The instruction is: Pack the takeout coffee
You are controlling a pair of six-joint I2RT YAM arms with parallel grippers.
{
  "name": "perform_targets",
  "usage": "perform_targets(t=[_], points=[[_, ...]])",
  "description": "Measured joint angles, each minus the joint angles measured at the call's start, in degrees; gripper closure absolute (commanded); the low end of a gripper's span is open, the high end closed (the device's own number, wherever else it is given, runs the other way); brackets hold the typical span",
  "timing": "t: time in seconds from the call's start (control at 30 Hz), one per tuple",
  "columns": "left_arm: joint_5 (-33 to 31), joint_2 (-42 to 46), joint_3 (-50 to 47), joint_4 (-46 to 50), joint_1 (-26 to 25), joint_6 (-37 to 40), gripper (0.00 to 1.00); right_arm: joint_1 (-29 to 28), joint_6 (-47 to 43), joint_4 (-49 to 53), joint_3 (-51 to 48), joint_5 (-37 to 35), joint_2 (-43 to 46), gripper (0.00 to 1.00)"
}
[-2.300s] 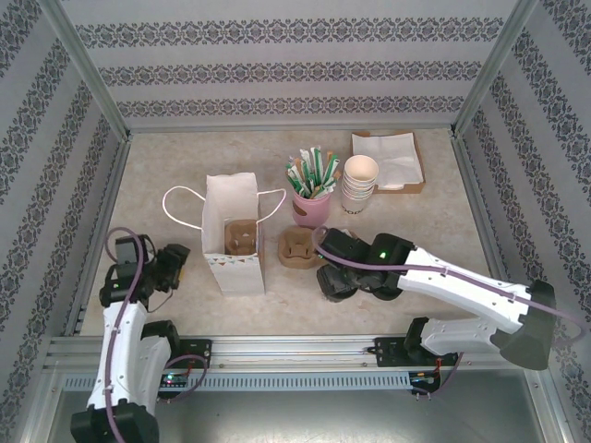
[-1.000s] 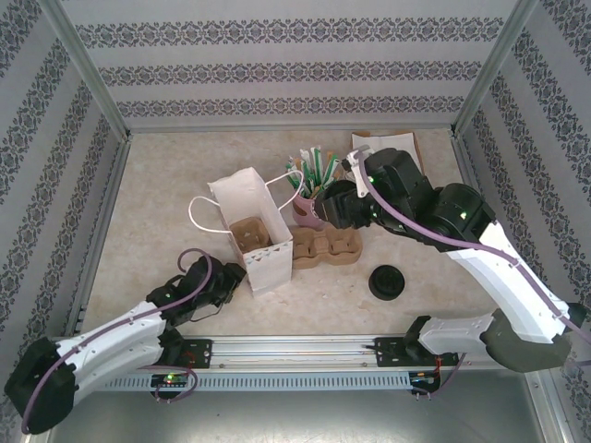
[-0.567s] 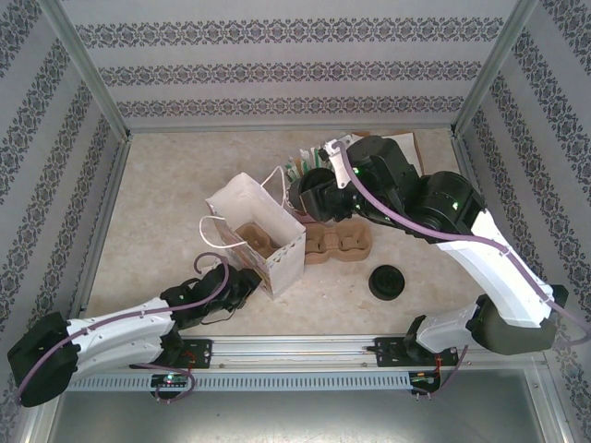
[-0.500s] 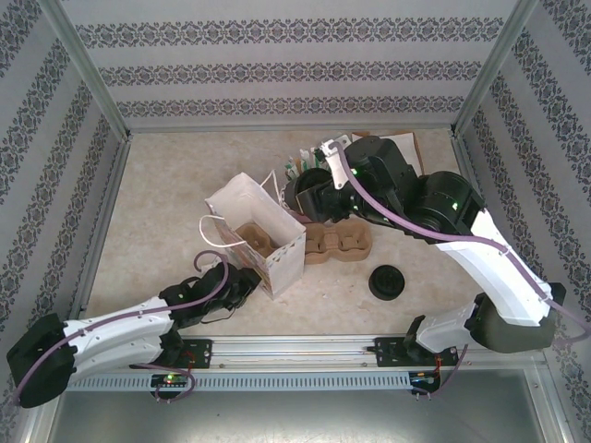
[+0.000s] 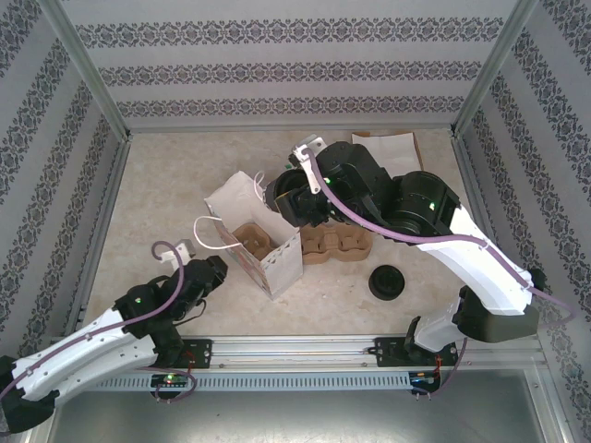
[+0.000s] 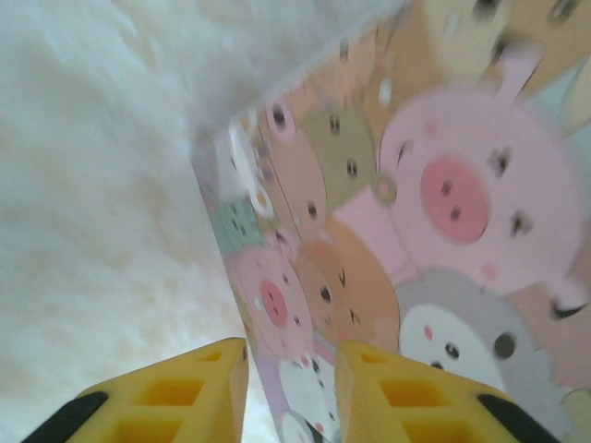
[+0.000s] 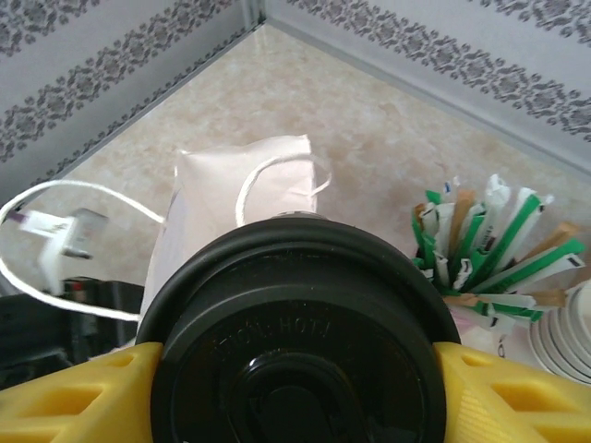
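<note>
Gripping the takeout coffee in the right hand, a yellow finger pressed to each side of the round black lid; the cup below the lid hidden by it. Held in the air over the far right rim of the paper bag, at the open mouth and not down inside. Bag upright on the bench, mouth open, turned askew, with a brown cup carrier seated in its bottom. Left hand part open in the air just left of the bag, clear of it, the printed bag face beyond the fingertips and nothing between the two fingers; cartoon pigs and bears across that face, blurred. Just right of the bag, against its wall or just off it, impossible to tell which, a second brown carrier lying flat, partly under the right arm. Further right of the bag and nearer the arm bases, well apart from it, a loose black lid flat on the bench. Beyond the bag to the far right, a bunch of wrapped sticks, a stack of cream cups just beside that, and white napkins at the back
</note>
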State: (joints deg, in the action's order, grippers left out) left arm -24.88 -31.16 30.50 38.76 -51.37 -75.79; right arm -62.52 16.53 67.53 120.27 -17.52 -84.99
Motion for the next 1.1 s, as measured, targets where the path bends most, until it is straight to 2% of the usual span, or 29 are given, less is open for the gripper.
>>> perform_targets(t=[0.13,0.2,0.27,0.37,0.47,0.57,0.67,0.87,1.0,1.1], points=[[-8.1,2.4,5.0,7.6,2.2,2.9,0.7,0.0,0.0,0.5,0.0,-2.6,1.5,0.32],[-9.6,3.1,6.2,8.5,6.4,5.5,0.7,0.0,0.0,1.1,0.0,-3.7,2.6,0.32],[-8.9,3.1,6.5,8.4,12.8,8.7,0.7,0.0,-0.1,1.7,0.0,-4.6,3.8,0.32],[-2.0,0.9,6.5,6.4,28.0,15.3,0.65,0.0,-0.3,2.7,0.2,-6.0,5.8,0.32],[10.7,-6.7,7.6,2.1,43.4,20.5,0.64,0.0,-0.3,3.3,0.5,-6.6,7.3,0.32],[23.3,-16.5,8.9,-5.1,53.9,23.5,0.63,0.0,-0.4,3.5,0.2,-7.0,8.4,0.32],[32.3,-26.1,9.1,-13.5,57.0,25.4,0.64,0.0,-0.5,3.5,-0.2,-7.0,9.0,0.32],[48.1,-43.3,13.7,-26.5,57.9,28.7,0.64,0.0,-0.7,3.5,0.4,-4.2,7.0,0.32],[56.6,-51.8,16.0,-35.8,58.2,28.3,0.66,-0.8,-0.7,3.8,2.2,-2.5,3.8,0.33],[60.4,-56.2,16.1,-39.4,58.2,28.2,0.66,-1.7,-0.7,4.0,3.3,-1.4,1.7,0.33]])
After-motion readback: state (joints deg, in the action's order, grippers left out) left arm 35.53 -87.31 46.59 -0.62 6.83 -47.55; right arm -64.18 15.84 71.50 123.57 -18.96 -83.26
